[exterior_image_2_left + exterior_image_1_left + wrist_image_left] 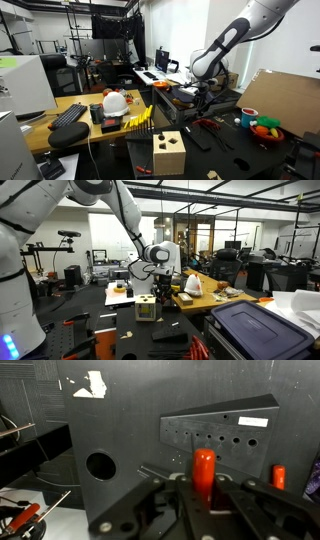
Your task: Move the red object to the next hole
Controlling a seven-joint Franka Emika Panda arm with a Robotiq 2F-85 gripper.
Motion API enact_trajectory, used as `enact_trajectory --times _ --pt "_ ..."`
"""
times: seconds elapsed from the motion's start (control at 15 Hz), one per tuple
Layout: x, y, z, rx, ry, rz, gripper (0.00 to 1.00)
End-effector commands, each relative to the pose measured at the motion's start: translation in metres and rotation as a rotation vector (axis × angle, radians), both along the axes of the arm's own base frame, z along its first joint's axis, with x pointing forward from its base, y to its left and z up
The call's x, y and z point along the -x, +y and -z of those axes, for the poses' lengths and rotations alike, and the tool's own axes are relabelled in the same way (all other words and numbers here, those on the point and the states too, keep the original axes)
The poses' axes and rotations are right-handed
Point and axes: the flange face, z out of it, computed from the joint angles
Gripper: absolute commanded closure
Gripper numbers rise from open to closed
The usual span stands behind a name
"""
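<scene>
In the wrist view, the red handle of a hand tool stands upright between the fingers of my gripper. The gripper is shut on the handle's lower part. Just behind it lies a grey wedge-shaped block with a row of small round holes across its face. The handle's bottom end is hidden by the jaws, so I cannot tell whether it sits in a hole. In both exterior views the gripper hangs well above a dark table, and the handle is too small to make out there.
A second red piece stands to the right of the gripper. A black panel with a large round hole sits to the left. A wooden cube, a blue bin and a bowl of toys stand nearby.
</scene>
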Motion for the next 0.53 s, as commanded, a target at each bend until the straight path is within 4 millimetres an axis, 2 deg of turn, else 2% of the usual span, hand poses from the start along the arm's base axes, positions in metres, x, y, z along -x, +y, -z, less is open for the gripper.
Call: enact_trajectory --times 0.0,0.47 --pt "0.016 0.002 -0.014 0.006 -0.005 0.06 0.98" --pt "0.02 0.004 -0.003 0.017 -0.001 0.161 0.98"
